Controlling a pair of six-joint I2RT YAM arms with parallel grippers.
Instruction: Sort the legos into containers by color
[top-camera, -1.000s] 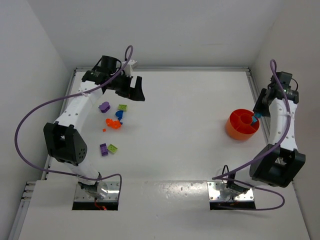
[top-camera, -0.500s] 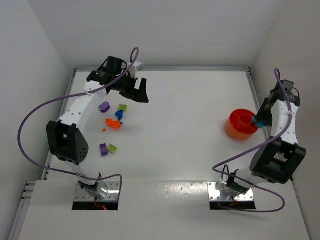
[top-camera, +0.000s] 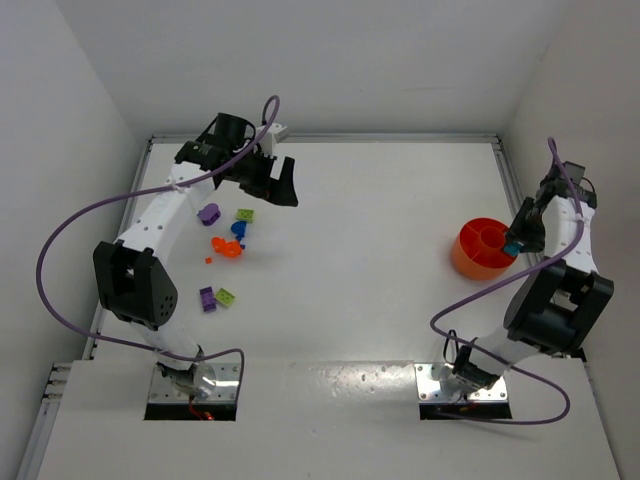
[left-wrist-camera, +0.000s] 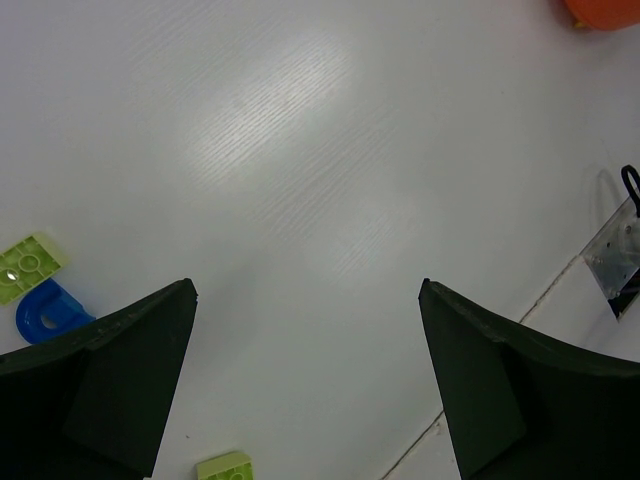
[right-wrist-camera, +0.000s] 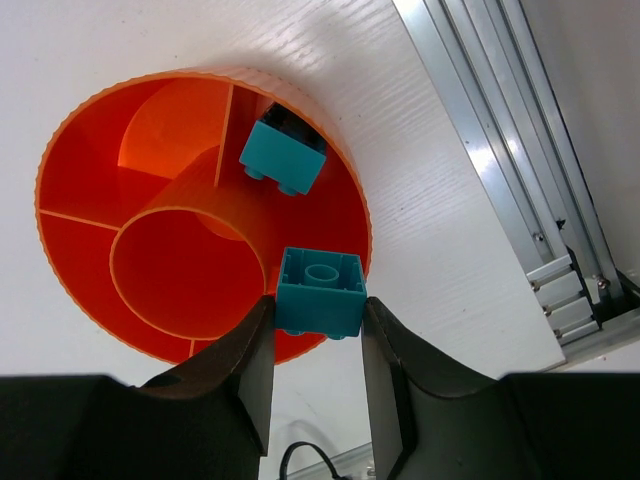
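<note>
Right wrist view, sorting step: the right gripper (right-wrist-camera: 317, 318) is clamped on a teal brick (right-wrist-camera: 320, 285), held by its two side faces with its hollow underside toward the camera. The brick hangs over the near-right wall of the orange tub (right-wrist-camera: 85, 150), partly above the rim rather than squarely over any one compartment. A second teal brick (right-wrist-camera: 283, 155) already lies in the outer compartment on the tub's far-right side, next to a thin divider, so that compartment is judged to be the target. The round centre well (right-wrist-camera: 185, 265) sits just beside the held brick and appears empty. To finish well, the arm should carry the brick inward and along the rim until it sits wholly above the compartment with its twin, clear of the outer wall, the divider and the centre well. It should then descend until the brick is low inside the walls and only then part the jaws, since a release from the present spot could land the brick on the rim and tip it onto the table (top-camera: 360, 250). Top external view: the left gripper (top-camera: 272, 180) hangs spread wide and holds nothing, just beyond the loose bricks (top-camera: 226, 246) waiting on the table's left side, well apart from the tub.
</note>
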